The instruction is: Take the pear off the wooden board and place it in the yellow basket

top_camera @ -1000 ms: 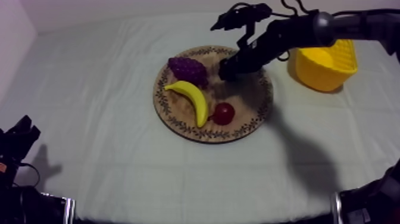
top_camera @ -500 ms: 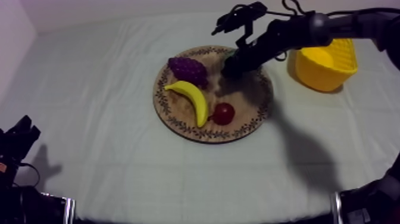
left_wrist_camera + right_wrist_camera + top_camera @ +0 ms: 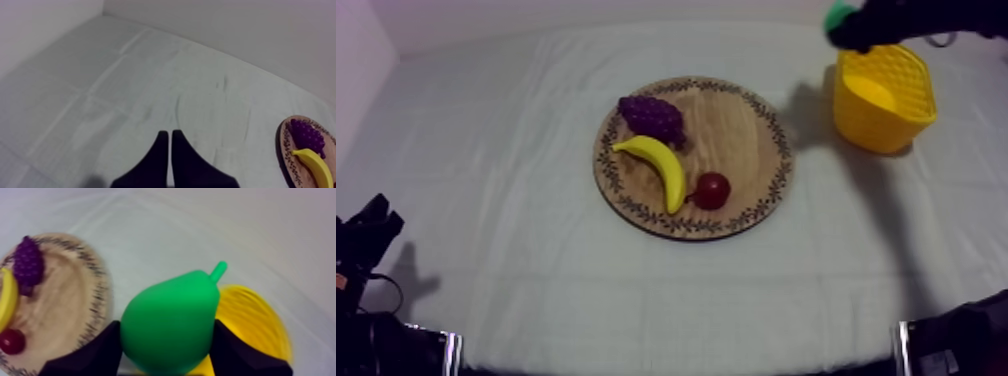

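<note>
Left jaws: together, empty, low at the near left of the counter.
Board: mid-counter, carrying banana, grapes and small red fruit.
Basket: far right.
Pear: clamped in right jaws, about over the basket's board-side rim.
Handling: centre over the opening and lower before release, or it may clip the rim.

By the look of it, this was a robotics lab set-up: a surface draped in a creased grey-white cloth, a bare pale wall right behind it, black robot arm parts at the near corners, and a yellow toy banana staged on a round wooden board with a patterned rim.
</note>
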{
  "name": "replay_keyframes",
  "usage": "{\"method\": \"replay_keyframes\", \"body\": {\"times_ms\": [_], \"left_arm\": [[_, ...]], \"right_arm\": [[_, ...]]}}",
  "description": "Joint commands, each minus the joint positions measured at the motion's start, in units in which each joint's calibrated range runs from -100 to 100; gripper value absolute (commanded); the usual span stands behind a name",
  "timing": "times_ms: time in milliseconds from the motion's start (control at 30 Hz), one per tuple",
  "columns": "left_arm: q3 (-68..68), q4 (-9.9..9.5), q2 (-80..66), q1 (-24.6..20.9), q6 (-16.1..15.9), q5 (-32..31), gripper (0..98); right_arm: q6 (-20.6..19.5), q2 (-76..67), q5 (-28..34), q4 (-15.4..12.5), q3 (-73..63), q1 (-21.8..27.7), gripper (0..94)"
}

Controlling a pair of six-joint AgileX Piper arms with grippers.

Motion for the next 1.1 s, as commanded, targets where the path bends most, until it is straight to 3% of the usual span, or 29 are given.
{"method": "replay_keyframes", "body": {"times_ms": [0,233,533,933,1067], "left_arm": [[0.00,0.01,-0.04,-0.01,0.01,0.00,0.1],[0.00,0.01,-0.04,-0.01,0.01,0.00,0.1],[0.00,0.01,-0.04,-0.01,0.01,0.00,0.1],[0.00,0.01,-0.04,-0.01,0.01,0.00,0.1],[0.00,0.01,-0.04,-0.01,0.01,0.00,0.1]], "right_arm": [[0.63,-6.35,3.00,0.43,0.91,7.37,41.4],[1.29,-7.86,0.67,2.52,7.23,11.50,41.5],[1.77,0.26,-7.52,3.30,12.94,11.08,41.0],[-1.97,20.93,-12.34,6.53,1.53,7.86,40.1],[-3.85,25.05,-14.17,8.13,-0.74,7.39,49.9]]}}
